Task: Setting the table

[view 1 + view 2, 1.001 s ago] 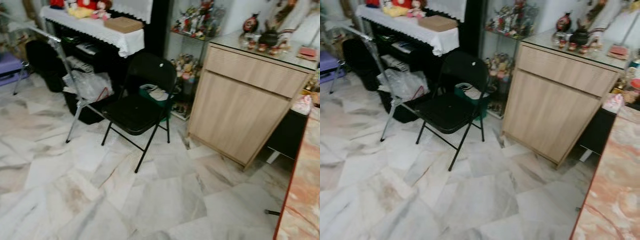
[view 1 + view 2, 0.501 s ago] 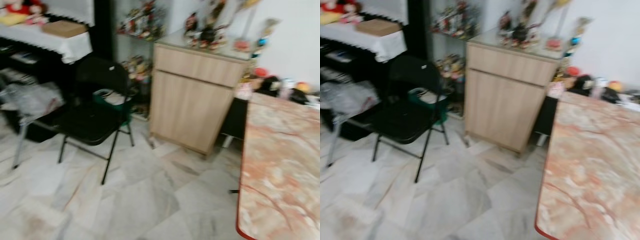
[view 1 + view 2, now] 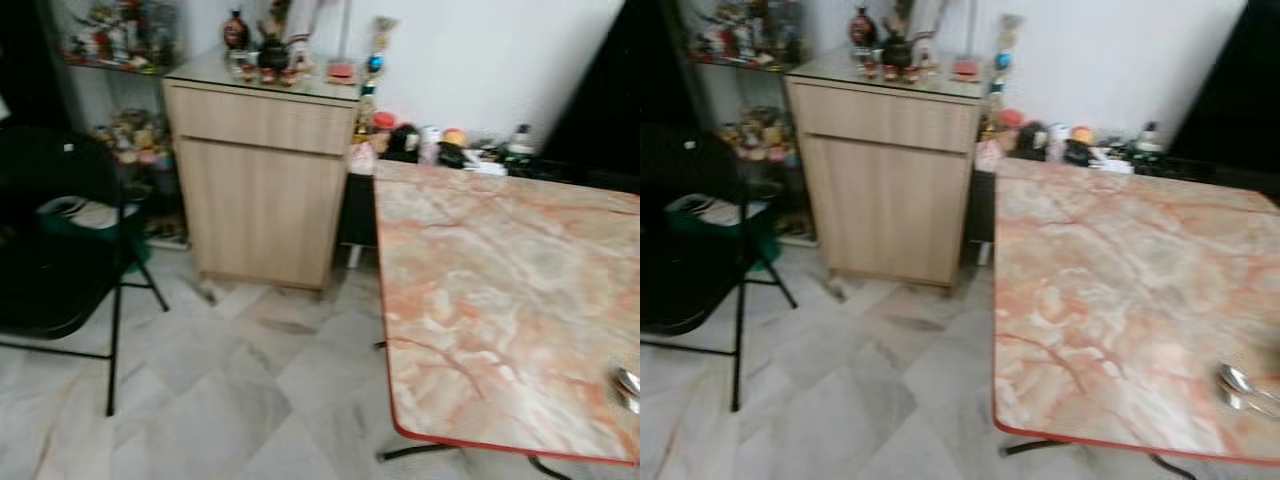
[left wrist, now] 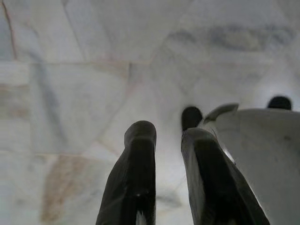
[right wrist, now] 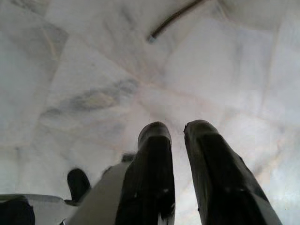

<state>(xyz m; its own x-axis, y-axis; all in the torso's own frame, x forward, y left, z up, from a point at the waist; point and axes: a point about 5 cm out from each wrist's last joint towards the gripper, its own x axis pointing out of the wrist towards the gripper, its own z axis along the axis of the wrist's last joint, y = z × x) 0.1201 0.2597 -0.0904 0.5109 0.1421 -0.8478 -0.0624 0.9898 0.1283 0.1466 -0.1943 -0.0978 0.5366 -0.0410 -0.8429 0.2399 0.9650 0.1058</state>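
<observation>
A marble-patterned table (image 3: 480, 280) with a red rim stands at the right, its top bare apart from metal spoons (image 3: 1240, 385) lying near its front right edge. Both arms hang down at my sides. My left gripper (image 4: 168, 133) points at the white marble floor, its black fingers (image 4: 138, 164) close together with nothing between them. Over the floor as well, my right gripper (image 5: 178, 129) has its fingers (image 5: 152, 164) close together and empty.
A light wooden cabinet (image 3: 260, 190) with ornaments on top stands against the wall, left of the table. A black folding chair (image 3: 50, 270) is at the far left. Bottles and jars (image 3: 440, 145) stand behind the table's far end. A dark table foot (image 5: 173, 18) lies on the floor.
The camera has swung right: the chair and cabinet have slid to the left of the picture and the table top has come into fuller view, with the spoons now showing.
</observation>
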